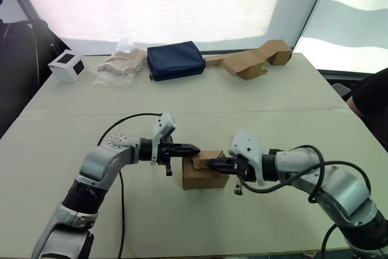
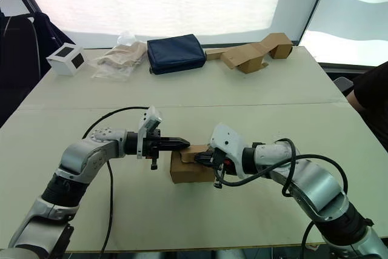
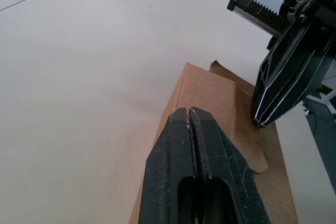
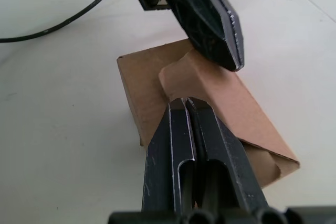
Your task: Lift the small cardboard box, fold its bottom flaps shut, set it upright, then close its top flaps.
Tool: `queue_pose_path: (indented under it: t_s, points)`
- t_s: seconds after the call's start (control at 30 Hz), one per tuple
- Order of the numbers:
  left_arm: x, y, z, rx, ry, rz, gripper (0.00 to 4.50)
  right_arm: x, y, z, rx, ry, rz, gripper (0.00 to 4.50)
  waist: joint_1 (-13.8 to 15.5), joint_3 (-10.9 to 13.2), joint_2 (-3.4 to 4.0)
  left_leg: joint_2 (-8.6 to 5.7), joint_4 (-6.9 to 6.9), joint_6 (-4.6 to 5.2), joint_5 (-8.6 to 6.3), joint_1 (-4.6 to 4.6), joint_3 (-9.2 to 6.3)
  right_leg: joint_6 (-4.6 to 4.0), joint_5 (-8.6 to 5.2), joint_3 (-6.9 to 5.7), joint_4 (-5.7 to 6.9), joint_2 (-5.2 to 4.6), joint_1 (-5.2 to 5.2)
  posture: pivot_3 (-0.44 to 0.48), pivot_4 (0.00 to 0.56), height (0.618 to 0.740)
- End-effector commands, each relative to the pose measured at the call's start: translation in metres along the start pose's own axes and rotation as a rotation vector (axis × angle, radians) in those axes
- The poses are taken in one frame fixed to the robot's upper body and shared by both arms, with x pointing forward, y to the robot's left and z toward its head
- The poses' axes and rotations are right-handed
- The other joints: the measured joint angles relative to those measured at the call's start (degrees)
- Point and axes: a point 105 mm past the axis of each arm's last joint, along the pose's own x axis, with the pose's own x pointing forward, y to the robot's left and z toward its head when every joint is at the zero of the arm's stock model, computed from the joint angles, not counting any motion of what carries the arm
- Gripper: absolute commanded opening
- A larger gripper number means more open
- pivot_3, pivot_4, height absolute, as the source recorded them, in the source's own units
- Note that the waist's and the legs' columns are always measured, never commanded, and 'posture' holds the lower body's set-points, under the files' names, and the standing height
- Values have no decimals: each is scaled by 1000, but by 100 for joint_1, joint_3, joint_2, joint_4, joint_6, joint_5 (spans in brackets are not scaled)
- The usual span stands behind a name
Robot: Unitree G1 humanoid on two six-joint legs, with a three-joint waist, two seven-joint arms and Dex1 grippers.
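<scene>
Left eye view puts the small plain brown corrugated cardboard box nearest you, resting on the pale desk between the two arms. You can see it lying low on the desk, one flap with a rounded corner folded across its upper face. Whether anything is inside you cannot tell, since no opening faces the cameras; the box's right end is hidden behind the right arm.

Your left gripper has its jaws clenched together with nothing between them, the tip above the box's upper left edge. Your right gripper likewise has its jaws pressed shut and empty, lying over the folded flap; the wrist views leave it unclear whether either tip touches the cardboard.

Farther back along the desk's far edge you find a white cube with black squares, a crumpled clear plastic bag over something beige, a dark blue fabric pouch, and a longer zigzag-folded brown cardboard piece. A person's dark sleeve is cut off at the right edge.
</scene>
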Motion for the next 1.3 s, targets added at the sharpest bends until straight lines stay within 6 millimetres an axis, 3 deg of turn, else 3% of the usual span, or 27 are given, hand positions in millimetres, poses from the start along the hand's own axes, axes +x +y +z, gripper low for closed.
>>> queue_pose_path:
  t_s: [0.03,0.57,0.93,1.07,1.2,1.3]
  points:
    - [-3,-4,13,39,-27,-5,15,-1,0,8,-48,-23,-4,0,1,0,0,0,0,0,0,0,0,0,0,0,0,0,0,0,150,740]
    - [-3,-7,14,34,-27,-14,15,8,-10,-15,-109,57,-55,0,1,0,0,0,0,0,0,1,1,0,0,0,0,1,1,0,150,740]
    - [-2,-16,-1,106,77,-44,15,0,0,3,-42,-38,-1,0,1,0,0,0,0,0,0,1,0,0,0,0,0,1,2,0,150,740]
    - [-2,-11,-7,147,112,-22,15,-6,-2,8,-18,-60,-9,0,4,0,0,0,0,0,0,1,0,0,0,0,0,0,2,0,150,740]
    - [-4,-8,-2,164,98,-15,15,-13,-6,12,9,-87,-24,0,4,0,0,0,0,0,0,1,0,0,0,0,-1,2,3,0,150,740]
    - [-8,-11,14,134,32,-21,15,-17,-12,18,20,-117,-54,0,1,0,0,0,0,0,0,1,0,0,0,0,-1,1,4,0,150,740]
